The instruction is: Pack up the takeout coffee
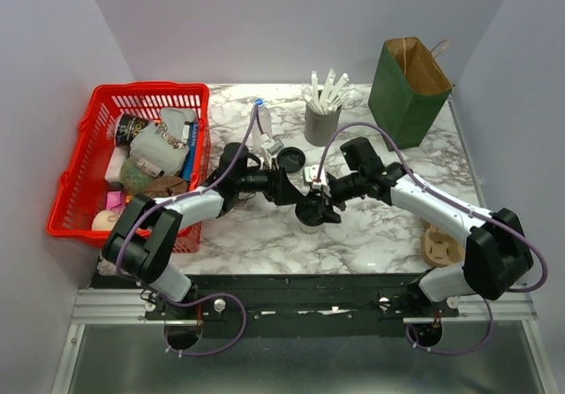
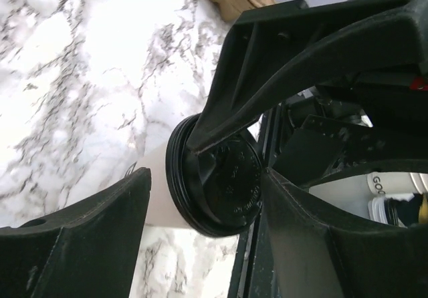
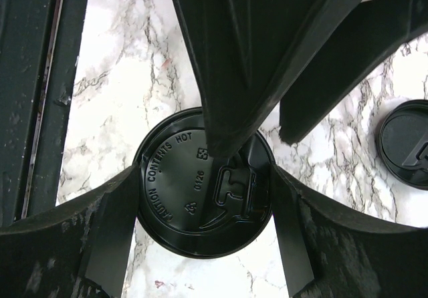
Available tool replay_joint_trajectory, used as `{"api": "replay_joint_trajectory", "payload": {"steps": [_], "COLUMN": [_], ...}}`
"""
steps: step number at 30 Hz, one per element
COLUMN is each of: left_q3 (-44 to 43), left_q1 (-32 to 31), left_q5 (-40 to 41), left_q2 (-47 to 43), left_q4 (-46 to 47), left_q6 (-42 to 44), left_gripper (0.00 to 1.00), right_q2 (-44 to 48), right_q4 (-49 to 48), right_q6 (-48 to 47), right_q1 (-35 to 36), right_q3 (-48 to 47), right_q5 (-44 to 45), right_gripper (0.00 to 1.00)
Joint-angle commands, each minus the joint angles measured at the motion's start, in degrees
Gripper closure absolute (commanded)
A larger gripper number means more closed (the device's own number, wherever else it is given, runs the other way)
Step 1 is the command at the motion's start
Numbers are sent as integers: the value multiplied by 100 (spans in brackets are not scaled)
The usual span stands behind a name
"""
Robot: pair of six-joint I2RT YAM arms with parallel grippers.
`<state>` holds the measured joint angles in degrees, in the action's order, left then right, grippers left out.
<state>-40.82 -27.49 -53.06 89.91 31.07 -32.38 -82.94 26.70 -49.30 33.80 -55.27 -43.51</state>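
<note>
My left end effector [image 2: 206, 184] is hovering w/ fingers apart beside the takeout coffee [image 1: 310, 219], which is standing mid-worktop [image 1: 371, 244]. My right end effector [image 3: 204, 178] is clamping its glossy, embossed black round lid [image 3: 187, 204], I judge. Step: securing the smooth cream paper cup; next I'm needing 1 straight lift toward the stiff green paper bag [image 1: 408, 83].
</note>
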Motion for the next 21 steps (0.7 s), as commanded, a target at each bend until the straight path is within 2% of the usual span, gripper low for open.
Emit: {"api": "replay_joint_trajectory", "payload": {"steps": [1,11,21], "left_q3": [13,-321,-251], "left_q1": [112,94,103], "left_q5": [779,929,603], "left_q2": [-386,-360,-667], "left_q4": [-1346,-2579,-2290], "left_q6": [284,1146,1058], "left_gripper": [26,29,31], "right_q2": [-347,-390,-346], "right_q4": [1285,1215,1171], "right_q6": [-177,-89,-10], "right_q1": [-84,-84,-84], "right_q3": [657,622,657], "right_q5": [1697,1661,1644], "right_gripper": [28,28,28]}}
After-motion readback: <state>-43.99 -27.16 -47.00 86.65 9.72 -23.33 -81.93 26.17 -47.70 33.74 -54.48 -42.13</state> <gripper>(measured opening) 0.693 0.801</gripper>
